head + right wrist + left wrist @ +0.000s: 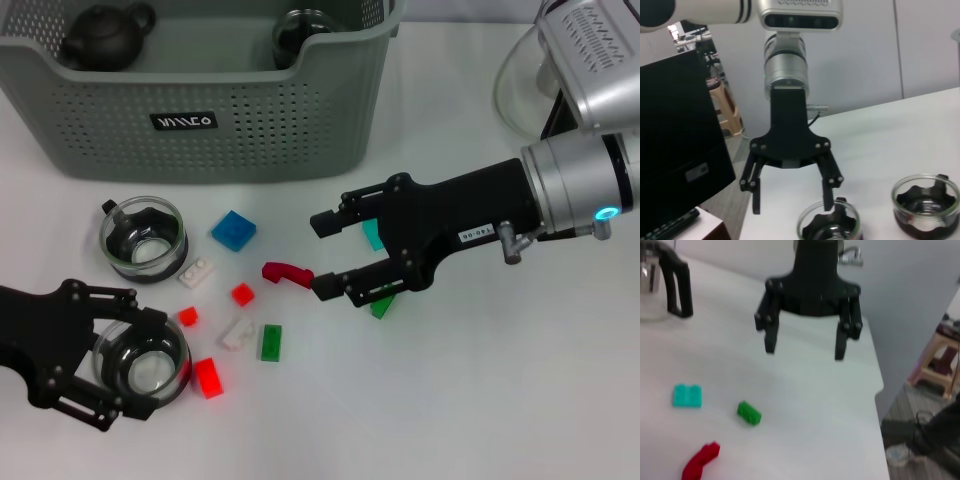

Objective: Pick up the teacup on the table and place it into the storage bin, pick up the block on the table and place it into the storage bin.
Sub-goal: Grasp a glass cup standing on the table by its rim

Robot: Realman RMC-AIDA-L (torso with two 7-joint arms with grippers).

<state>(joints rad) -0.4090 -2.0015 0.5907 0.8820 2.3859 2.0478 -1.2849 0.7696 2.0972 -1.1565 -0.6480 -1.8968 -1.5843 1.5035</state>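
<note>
my left end effector [125, 370] is sitting at the near left of the counter [480, 380], its fingers apart and hovering above a glass teacup [143, 365]; the right wrist view is showing one fingertip [828, 205] above that cup's rim [830, 220]. the cup is standing upright on the counter. a second glass teacup [144, 238] with a black insert is standing just beyond it, nearer the storage bin [200, 120], and apart from my end effector.

my right end effector [322, 254] is reaching in from the right, its fingers spread wide and holding nothing. a curved red block [285, 272] is lying just beyond its lower fingertip, resting on the counter. a teal block [687, 395] and a green block [748, 413] are lying under the right arm.

other blocks are scattered between the two end effectors: a blue block [233, 230], two white blocks [196, 272], small red blocks [242, 294] and a dark green block [271, 342].

the storage bin is standing at the far left of the counter, label facing me. a dark teapot [105, 35] and another dark vessel [300, 30] are lying inside it.
</note>
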